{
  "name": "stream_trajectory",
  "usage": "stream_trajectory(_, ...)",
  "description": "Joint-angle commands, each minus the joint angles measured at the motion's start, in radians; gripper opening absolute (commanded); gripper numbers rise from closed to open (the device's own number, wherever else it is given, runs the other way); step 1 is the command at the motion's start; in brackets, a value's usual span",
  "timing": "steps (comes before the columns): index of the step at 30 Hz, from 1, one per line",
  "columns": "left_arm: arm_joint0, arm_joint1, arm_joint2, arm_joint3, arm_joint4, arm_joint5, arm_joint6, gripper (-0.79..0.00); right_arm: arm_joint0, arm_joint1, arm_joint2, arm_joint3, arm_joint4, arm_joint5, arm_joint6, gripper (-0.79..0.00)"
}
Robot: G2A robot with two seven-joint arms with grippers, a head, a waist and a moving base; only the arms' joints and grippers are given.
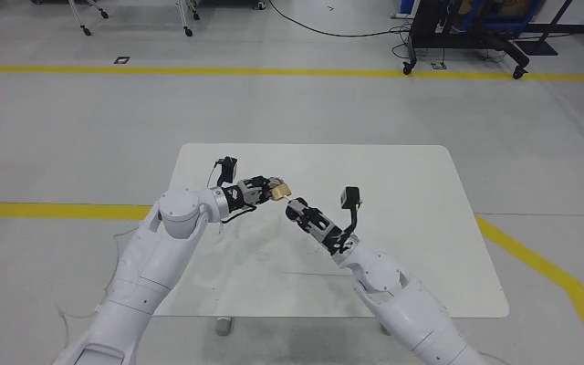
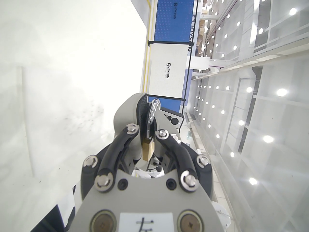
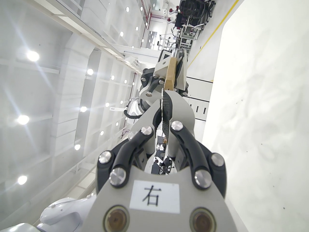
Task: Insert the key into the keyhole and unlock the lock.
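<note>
Over the white table (image 1: 401,182) we hold both parts aloft, so they can be lined up freely. Our right jaws, nearer, are clamped flat on the key (image 3: 161,102), whose tip meets the end of the brass lock (image 3: 170,73). Beyond, our left jaws pinch the lock to brace it. We cannot tell how deep the key sits.
</note>
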Motion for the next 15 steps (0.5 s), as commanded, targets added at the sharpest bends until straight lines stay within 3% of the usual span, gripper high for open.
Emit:
stream_trajectory(1, 0.002, 0.0, -0.002, 0.0, -0.001, 0.001, 0.006, -0.785, 0.006, -0.006, -0.008, 0.01, -0.005, 0.0, -0.018, -0.785)
stream_trajectory(15, 0.032, 0.003, -0.033, -0.033, 0.007, -0.002, 0.077, -0.785, 0.002, -0.031, -0.042, 0.009, -0.098, -0.013, -0.101, -0.785)
